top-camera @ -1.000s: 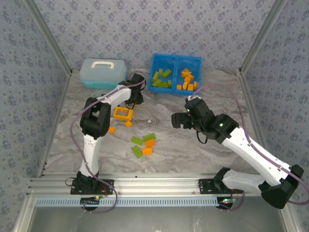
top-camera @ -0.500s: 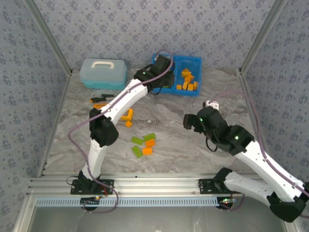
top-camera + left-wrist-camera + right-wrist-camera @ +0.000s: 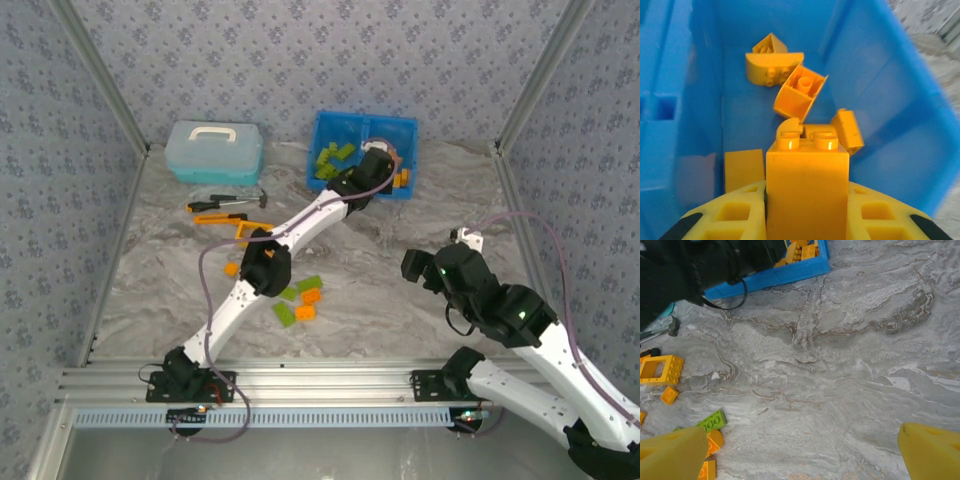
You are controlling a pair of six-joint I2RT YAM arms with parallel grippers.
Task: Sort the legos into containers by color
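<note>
My left gripper [image 3: 380,168] reaches into the right compartment of the blue tray [image 3: 410,125], shut on a tall orange brick [image 3: 807,190]. Below it lie several orange bricks [image 3: 799,97] against the blue tray wall [image 3: 880,100]. The left compartment holds green bricks [image 3: 333,160]. My right gripper [image 3: 412,266] hangs open over bare table, its midpoint [image 3: 802,460] empty. Loose on the table are a green brick [image 3: 309,283], orange bricks [image 3: 312,296], another green brick [image 3: 285,313] and the orange frame piece [image 3: 660,369].
A pale blue lidded box [image 3: 214,150] stands at the back left. A black-handled hammer [image 3: 225,201] and an orange-and-black tool [image 3: 222,216] lie in front of it. My left arm's elbow [image 3: 268,262] stretches across the table's middle. A small orange brick [image 3: 231,269] lies left of it.
My left arm swung from the table beside the frame piece up to the tray's right compartment, carrying the orange brick. My right arm drew back toward the near right.
</note>
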